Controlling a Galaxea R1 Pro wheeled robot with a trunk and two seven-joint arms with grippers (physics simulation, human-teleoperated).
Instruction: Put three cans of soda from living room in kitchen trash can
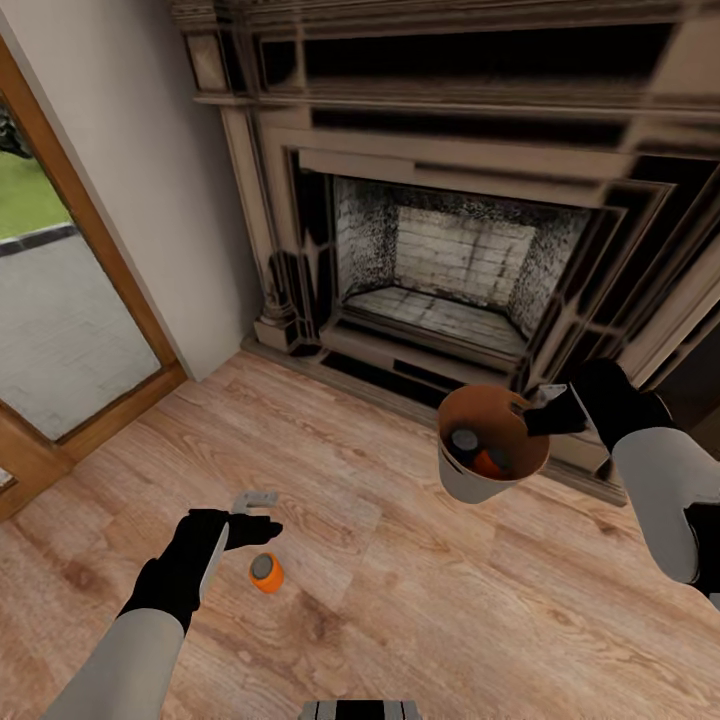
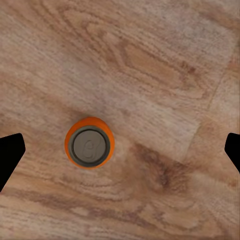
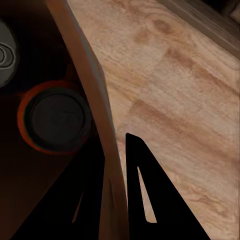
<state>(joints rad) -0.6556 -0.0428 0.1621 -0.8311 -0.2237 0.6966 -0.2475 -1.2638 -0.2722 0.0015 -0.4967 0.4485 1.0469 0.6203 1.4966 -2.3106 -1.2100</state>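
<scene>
One orange can of soda point(image 1: 266, 572) stands upright on the wood floor, silvery top up, also seen from above point(image 2: 90, 142). My left gripper point(image 1: 258, 513) hovers open just above and beside it; in the left wrist view the gripper point(image 2: 120, 152) has its fingertips point(image 2: 10, 155) spread wide, with the can nearer one of them. My right gripper point(image 1: 535, 408) is shut on the rim of the tash can point(image 1: 485, 480), holding it off the floor. Inside lie a dark can point(image 1: 463, 440) and an orange can point(image 1: 490, 462). In the right wrist view the gripper point(image 3: 117, 165) clamps the bucket wall point(image 3: 95, 100) beside the orange can point(image 3: 55, 117).
A large dark-framed fireplace point(image 1: 450, 260) stands straight ahead, its hearth step just behind the bucket. A wood-framed glass door point(image 1: 60, 300) is at the left. Open wood floor point(image 1: 400, 600) lies between my arms. The top of my base point(image 1: 360, 710) shows at the bottom.
</scene>
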